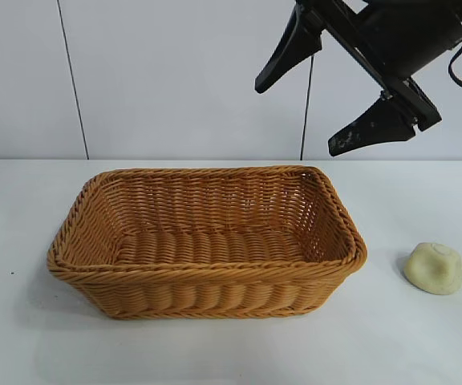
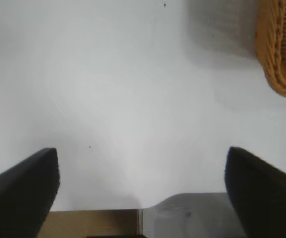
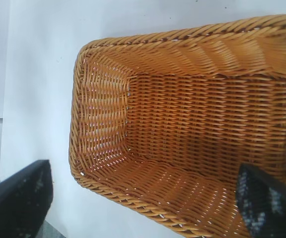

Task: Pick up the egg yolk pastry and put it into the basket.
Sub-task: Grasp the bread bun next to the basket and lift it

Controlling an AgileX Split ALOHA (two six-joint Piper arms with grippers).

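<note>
On the white bench (image 1: 215, 353) we see the basket (image 1: 207, 241) at centre, the egg yolk pastry (image 1: 432, 268) lying right of it, apart. Our right gripper (image 1: 307, 112) hangs above the basket's far right corner, jaws wide. Our left gripper (image 2: 142, 186) hovers over bare bench, jaws wide too.

In the left wrist view the basket (image 2: 281, 49) is cut off at the edge, only one corner showing beyond the left gripper (image 2: 142, 183).

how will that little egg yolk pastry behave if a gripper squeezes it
Probably fragile: the egg yolk pastry looks matte and crumbly, so a firm squeeze may dent it. Its low dome seems to sit flat on the table, so rolling seems unlikely. It is small, so likely light.
</note>
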